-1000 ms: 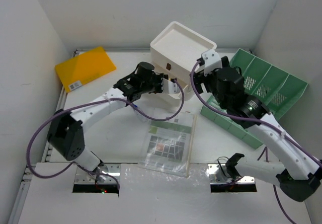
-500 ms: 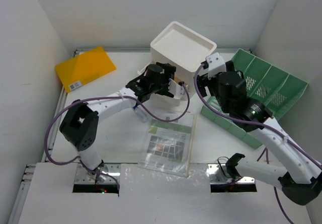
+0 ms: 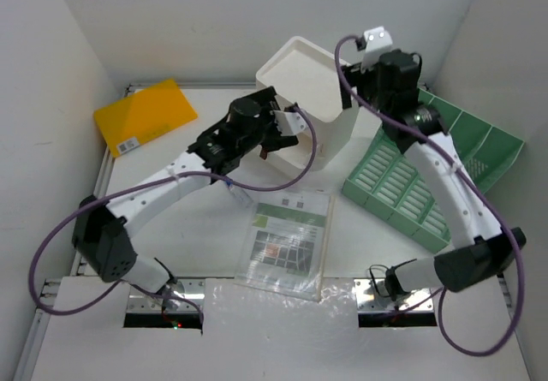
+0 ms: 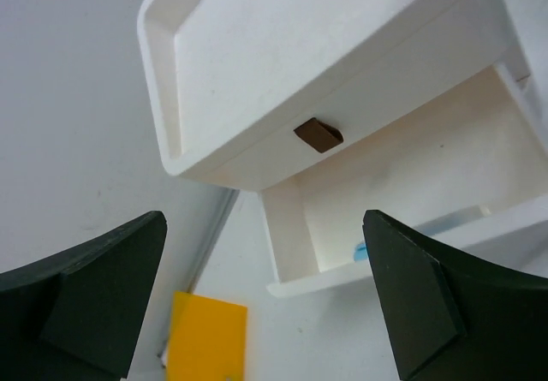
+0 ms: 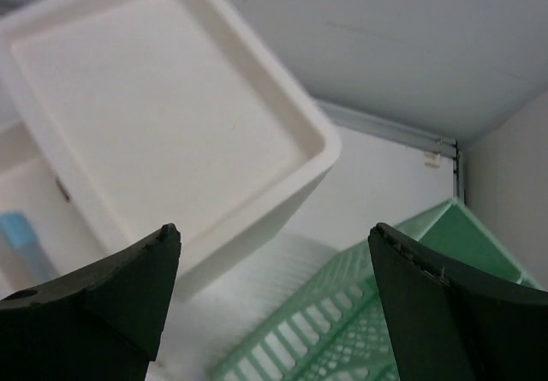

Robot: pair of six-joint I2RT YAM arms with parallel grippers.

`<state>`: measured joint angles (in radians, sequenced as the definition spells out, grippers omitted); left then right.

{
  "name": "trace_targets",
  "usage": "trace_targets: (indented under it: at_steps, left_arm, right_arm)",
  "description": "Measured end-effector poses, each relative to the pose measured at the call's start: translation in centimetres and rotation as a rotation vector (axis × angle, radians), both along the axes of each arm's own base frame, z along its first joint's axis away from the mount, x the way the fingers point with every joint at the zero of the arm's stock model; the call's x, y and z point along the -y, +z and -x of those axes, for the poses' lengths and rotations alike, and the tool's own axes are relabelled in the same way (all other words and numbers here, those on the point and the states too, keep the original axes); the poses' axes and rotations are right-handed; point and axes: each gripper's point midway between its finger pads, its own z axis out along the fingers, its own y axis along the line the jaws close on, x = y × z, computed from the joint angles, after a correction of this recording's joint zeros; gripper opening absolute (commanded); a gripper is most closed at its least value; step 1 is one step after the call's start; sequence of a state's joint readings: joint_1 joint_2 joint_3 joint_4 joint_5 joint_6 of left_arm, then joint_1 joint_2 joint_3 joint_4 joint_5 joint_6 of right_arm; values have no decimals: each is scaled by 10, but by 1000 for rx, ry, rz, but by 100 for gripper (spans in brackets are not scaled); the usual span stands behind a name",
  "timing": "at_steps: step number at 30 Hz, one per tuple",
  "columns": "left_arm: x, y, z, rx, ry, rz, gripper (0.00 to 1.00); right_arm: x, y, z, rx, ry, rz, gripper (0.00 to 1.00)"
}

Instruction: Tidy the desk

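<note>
At far left a flat yellow plastic folder [image 3: 145,116] lies loose. Our left gripper [image 4: 264,220] hangs with its fingers wide apart and empty before the white plastic drawer box [image 3: 312,77], whose open drawer [image 4: 385,193] holds something small and blue [image 4: 358,248]. A clear-sleeved printed leaflet [image 3: 287,244] lies unsorted. Our right gripper [image 5: 274,231] gapes empty above the box, beside the green slotted file rack [image 3: 402,193]. We judge the tidying partly done. The desk [image 3: 205,244], matte white with grey rails, spreads beneath both arms, between plain white walls [image 3: 171,21].

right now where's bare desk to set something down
Bare desk lies between the yellow folder and the drawer box, and near-right between the paper sleeve and the green rack. It is crowded in front of the open drawer, where the left arm reaches.
</note>
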<state>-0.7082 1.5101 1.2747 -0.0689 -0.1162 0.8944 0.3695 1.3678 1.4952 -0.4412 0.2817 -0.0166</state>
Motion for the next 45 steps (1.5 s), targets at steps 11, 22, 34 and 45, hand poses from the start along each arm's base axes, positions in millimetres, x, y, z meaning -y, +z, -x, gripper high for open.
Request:
trace_targets:
  at_steps: [11, 22, 34, 45]
  left_arm:
    - [-45, -54, 27, -355, 79, 133, 80]
    - [-57, -126, 35, -634, -41, 201, 85]
    - [-40, -178, 21, -745, -2, 257, 56]
    - [-31, -187, 6, -784, 45, 312, 0]
  right_arm:
    - [-5, 25, -136, 21, 144, 14, 87]
    - [13, -105, -179, -215, 345, -32, 65]
    - [7, -106, -172, -137, 503, 138, 15]
    - [6, -105, -163, -118, 587, 158, 0]
